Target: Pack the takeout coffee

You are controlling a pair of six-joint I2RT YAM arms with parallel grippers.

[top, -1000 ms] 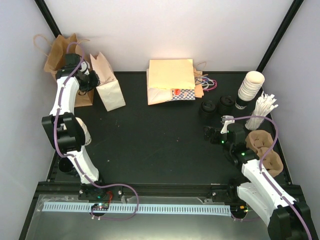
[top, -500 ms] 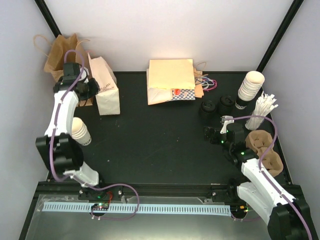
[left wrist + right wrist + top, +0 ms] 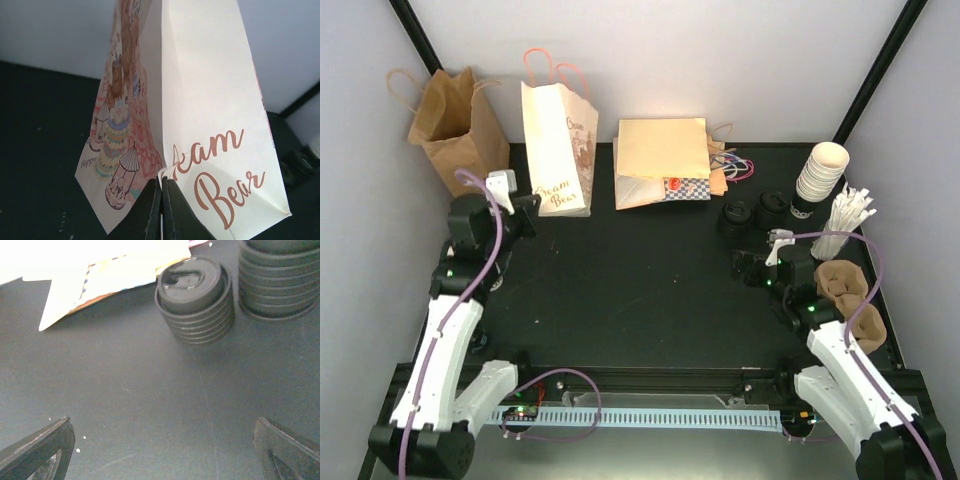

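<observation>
Moved: The white bag [image 3: 558, 150] was lower a second ago. Now it is held up in the air at the back left, and the left arm has pulled back toward us.
Brown bag [image 3: 450, 130]: It stands open in the far left corner, just beside the white bag.
Left gripper [image 3: 161, 200]: Its fingers are pressed together. They pinch the bottom fold of the white bag.
Coffee cup: We cannot see it now. A cream cup stood by the left arm a moment ago, and the arm now covers that spot. We think it is hidden there, but we cannot be sure.
How the cup will feel: We think it is light, with thin paper sides. A hard squeeze could dent it, pop the lid or spill the drink.
Where to hold it: We would take it around the middle, under the lid. We would keep it straight up and use a soft grip.
Flat bags [image 3: 660, 160]: They lie in a pile in the middle at the back.
Lids [image 3: 195, 300]: Black stacks of them sit on the table, right of the pile.
Right gripper [image 3: 160, 450]: Its fingers are spread wide and hold nothing. It hangs near the lids.
Stacked cups [image 3: 820, 175]: These stand far right with no lids. They are not our cup.
</observation>
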